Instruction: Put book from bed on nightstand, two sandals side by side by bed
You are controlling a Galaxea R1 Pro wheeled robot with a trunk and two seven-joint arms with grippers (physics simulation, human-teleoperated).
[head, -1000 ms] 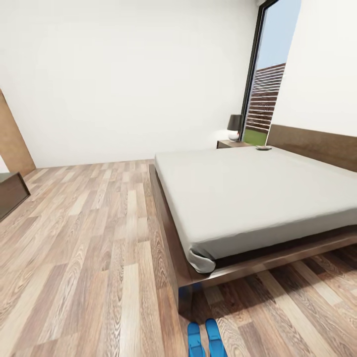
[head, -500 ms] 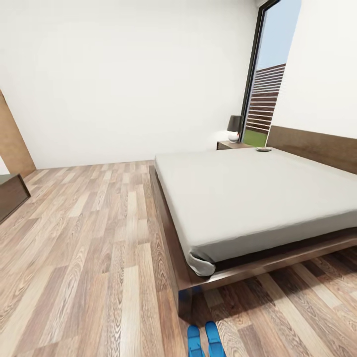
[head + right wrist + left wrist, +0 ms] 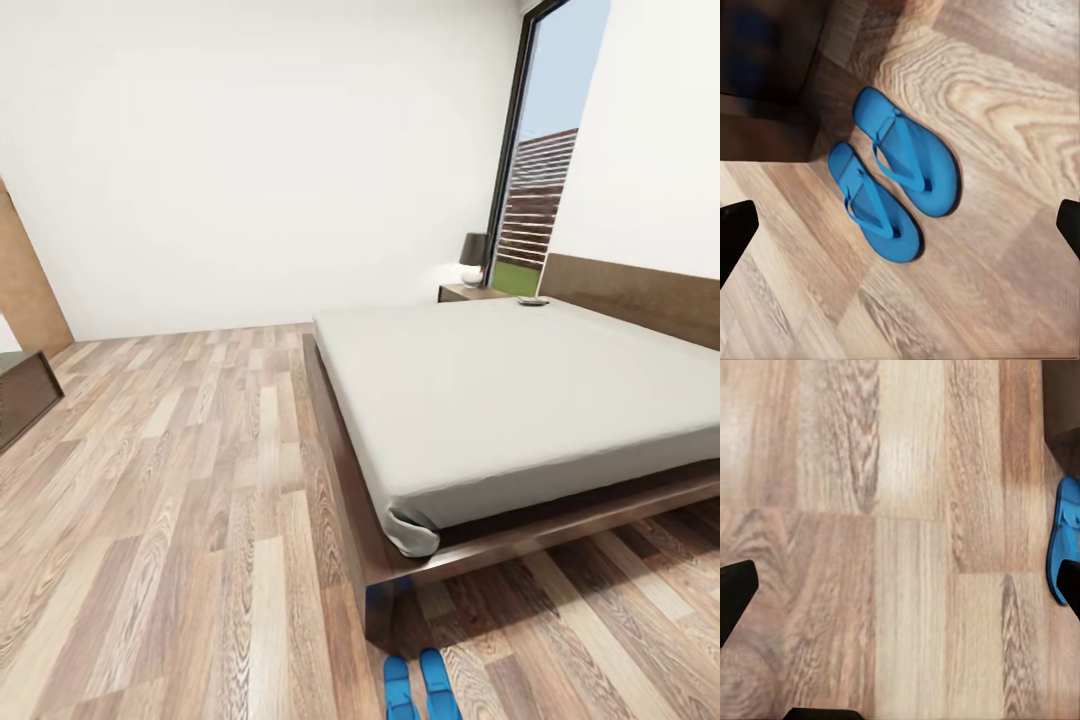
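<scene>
The bed [image 3: 520, 390], a dark wood frame with an off-white mattress, fills the right of the head view. A thin dark flat object [image 3: 532, 300], probably the book, lies on the mattress's far corner by the headboard. The nightstand [image 3: 470, 292] stands just beyond that corner. Two blue sandals [image 3: 420, 685] lie side by side on the floor at the bed's near corner. They are also under my right gripper [image 3: 900, 229], which is open above them with its fingers spread wide. My left gripper [image 3: 900, 592] is open over bare planks, one sandal [image 3: 1065, 536] beside it.
A lamp [image 3: 472, 258] stands on the nightstand before a tall black-framed window [image 3: 540, 190]. A low dark cabinet [image 3: 20, 395] and a wooden panel [image 3: 25, 280] are at the left edge. Wide plank floor [image 3: 180, 480] stretches left of the bed.
The whole head view has shifted slightly, so the sandals and bed corner sit a little lower in the picture. No object has moved by itself.
</scene>
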